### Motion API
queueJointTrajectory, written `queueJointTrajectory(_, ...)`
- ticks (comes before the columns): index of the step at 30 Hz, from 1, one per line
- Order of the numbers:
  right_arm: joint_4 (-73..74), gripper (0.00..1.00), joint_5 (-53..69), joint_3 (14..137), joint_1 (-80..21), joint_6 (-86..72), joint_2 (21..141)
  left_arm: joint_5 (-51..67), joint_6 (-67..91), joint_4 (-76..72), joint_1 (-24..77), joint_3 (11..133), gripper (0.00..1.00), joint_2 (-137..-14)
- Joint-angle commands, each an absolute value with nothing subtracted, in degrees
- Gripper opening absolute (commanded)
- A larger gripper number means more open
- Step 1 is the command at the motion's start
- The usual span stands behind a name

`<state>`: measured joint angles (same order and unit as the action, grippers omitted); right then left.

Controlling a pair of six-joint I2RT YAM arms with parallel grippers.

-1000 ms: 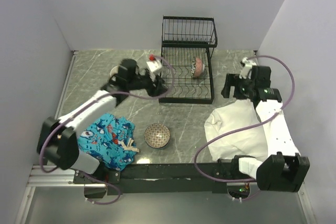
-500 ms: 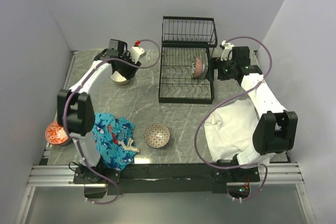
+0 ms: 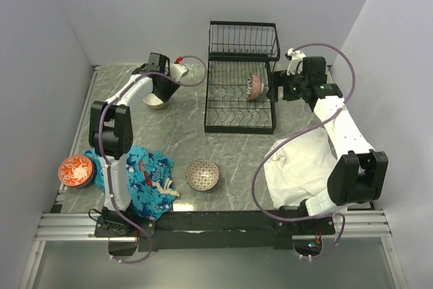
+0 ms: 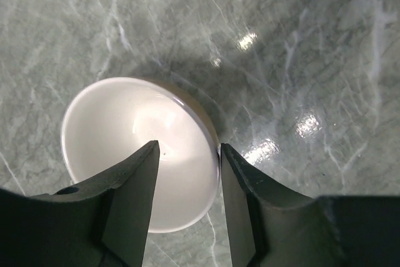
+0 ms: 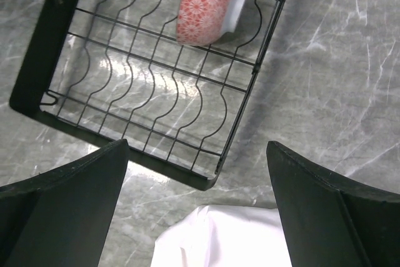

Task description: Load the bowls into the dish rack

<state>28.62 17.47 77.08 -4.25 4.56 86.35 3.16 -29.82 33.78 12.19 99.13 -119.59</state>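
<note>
The black wire dish rack (image 3: 240,109) stands at the back middle, with a pink patterned bowl (image 3: 255,86) on edge in its base (image 5: 208,4). A white bowl (image 3: 155,102) sits at the back left. My left gripper (image 3: 161,91) is open just above it. In the left wrist view one finger (image 4: 134,179) is inside the bowl (image 4: 119,136) and the other is outside its right rim. My right gripper (image 3: 279,91) is wide open and empty beside the rack's right edge (image 5: 247,98). A brown patterned bowl (image 3: 203,174) and an orange bowl (image 3: 76,170) sit near the front.
A blue printed cloth (image 3: 139,177) lies at the front left beside the orange bowl. A white cloth (image 3: 304,167) lies at the front right, its corner under my right gripper (image 5: 219,242). Grey walls close in the table on three sides.
My left arm has swung from the rack's left side back to the white bowl and lowered onto it. My right arm has moved in to the rack's right edge. The orange bowl came into view.
</note>
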Motion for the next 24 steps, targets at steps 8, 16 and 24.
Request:
queueJointTrajectory(8, 23.5, 0.99, 18.3, 75.4, -4.0, 3.5, 81.3, 0.2, -32.9, 36.8, 12.3, 102.6, 0.37, -122.6)
queueJointTrajectory(16, 24.0, 0.99, 17.9, 74.5, -4.1, 3.8, 81.0, 1.9, -31.1, 36.4, 12.3, 100.5, 0.24, -120.8)
queueJointTrajectory(24, 23.8, 0.99, 17.6, 73.9, -4.0, 3.9, 80.7, 1.1, -31.1, 34.9, 12.3, 96.2, 0.25, -120.2)
